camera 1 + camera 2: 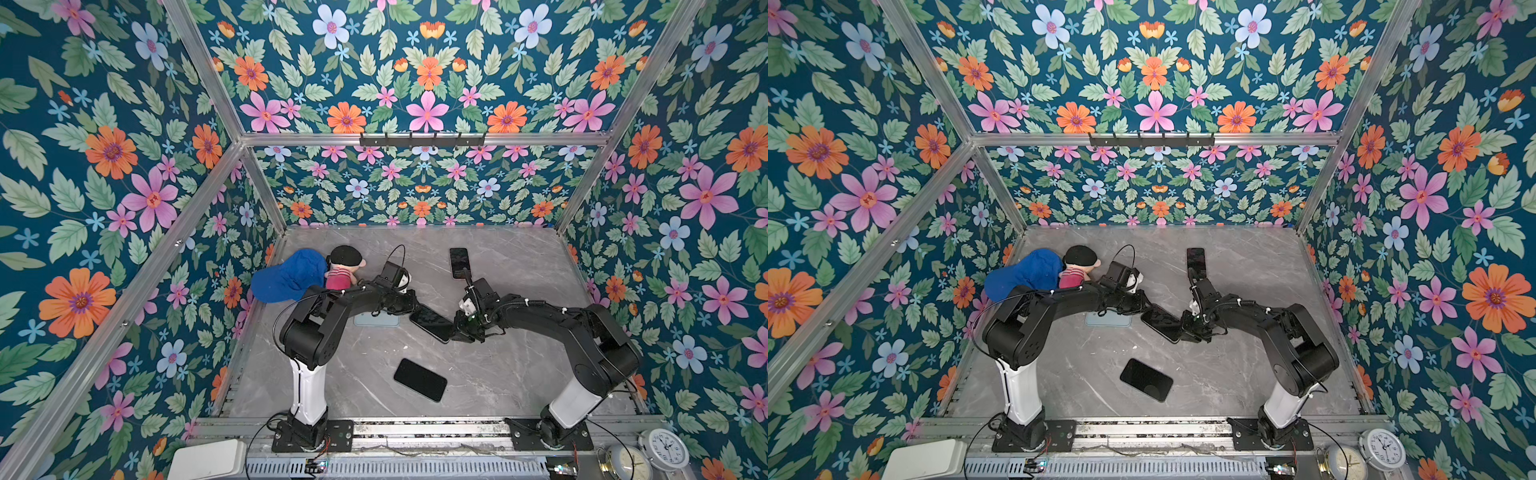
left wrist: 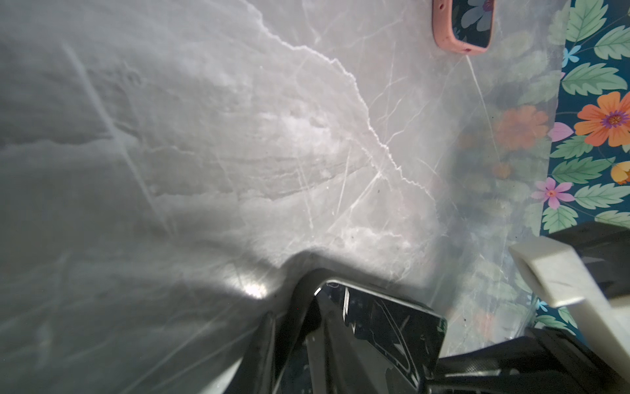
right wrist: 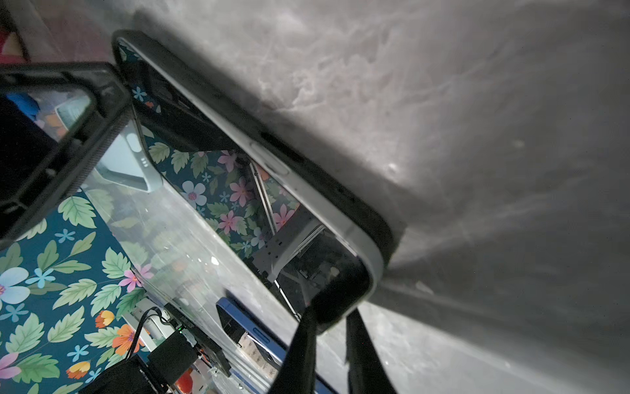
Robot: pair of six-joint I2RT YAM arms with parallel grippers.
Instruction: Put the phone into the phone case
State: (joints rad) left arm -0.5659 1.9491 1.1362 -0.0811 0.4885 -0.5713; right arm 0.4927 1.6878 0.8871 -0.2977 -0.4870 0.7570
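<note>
Near slab: a flat black slab [image 1: 419, 379] lies alone on the marble table [image 1: 519, 374], closest to the arm bases; whether it is a phone or a case cannot be told.
Phone: the phone [image 1: 432, 324] bridges the two claws at mid-table, screen up and slanted.
Left gripper: the left gripper [image 1: 417, 309] is part open around the phone's farther end.
Right gripper: the right gripper [image 3: 330, 327] is clamped on the nearer end, its fingers straddling it.
Black case: a black case [image 3: 361, 208] runs along the phone's silver rim; how fully the phone sits in it cannot be told.
Pale case: a pale case [image 1: 378, 321] lies flat, partly under the left arm; its contents cannot be told.
Pink case: farther back, a pink case [image 2: 443, 37] holds a second phone [image 1: 459, 262], screen up.
Far left: a blue cap [image 1: 286, 276] touches a doll [image 1: 345, 268].
</note>
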